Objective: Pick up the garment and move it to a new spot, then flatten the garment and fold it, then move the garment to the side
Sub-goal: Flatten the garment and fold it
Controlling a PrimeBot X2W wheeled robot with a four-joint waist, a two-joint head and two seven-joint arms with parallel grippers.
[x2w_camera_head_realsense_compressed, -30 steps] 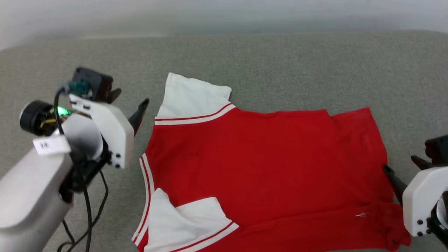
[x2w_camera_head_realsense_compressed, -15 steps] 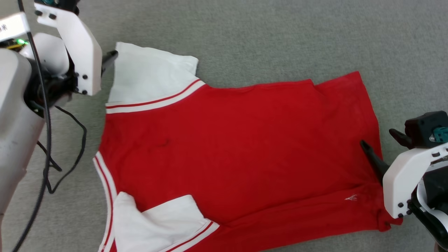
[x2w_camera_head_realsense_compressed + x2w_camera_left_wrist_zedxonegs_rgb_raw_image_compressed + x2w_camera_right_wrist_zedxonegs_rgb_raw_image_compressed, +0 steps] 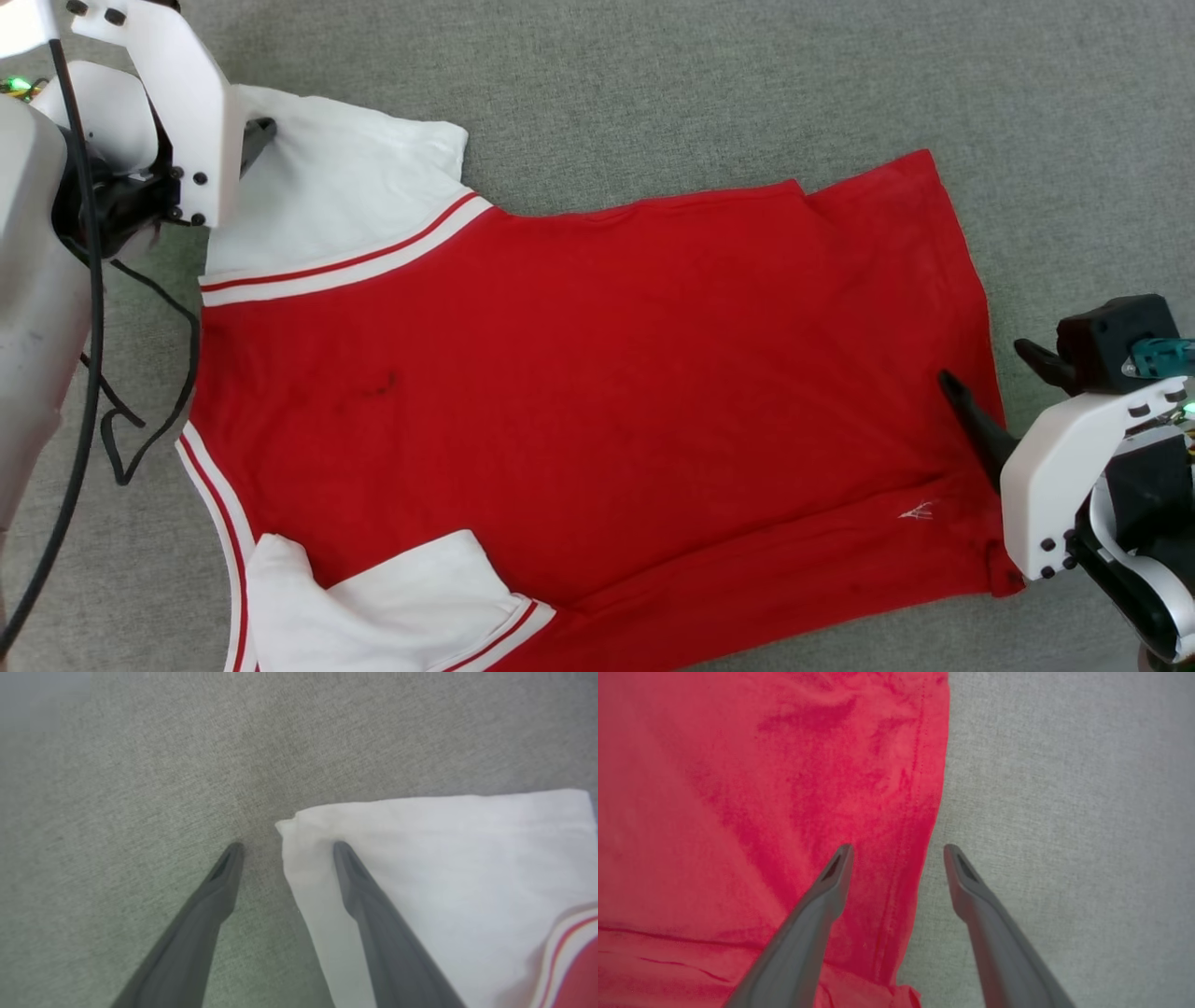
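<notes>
Fingers point(image 3: 359, 891) of left gripper point(image 3: 287, 845) apart: one over white sleeve point(image 3: 444, 849) corner, other over grey cloth surface point(image 3: 117, 788). Right gripper point(image 3: 899, 848) fingers also apart, one over red hem edge, other off it. Shirt point(image 3: 597, 373) lies spread flat on surface betw. both grippers. Small white logo point(image 3: 917, 511) nr hem, too small to read.

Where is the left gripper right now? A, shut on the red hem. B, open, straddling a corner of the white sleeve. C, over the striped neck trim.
B: the left gripper stands open, one finger over the white sleeve corner, the other over the grey surface.
</notes>
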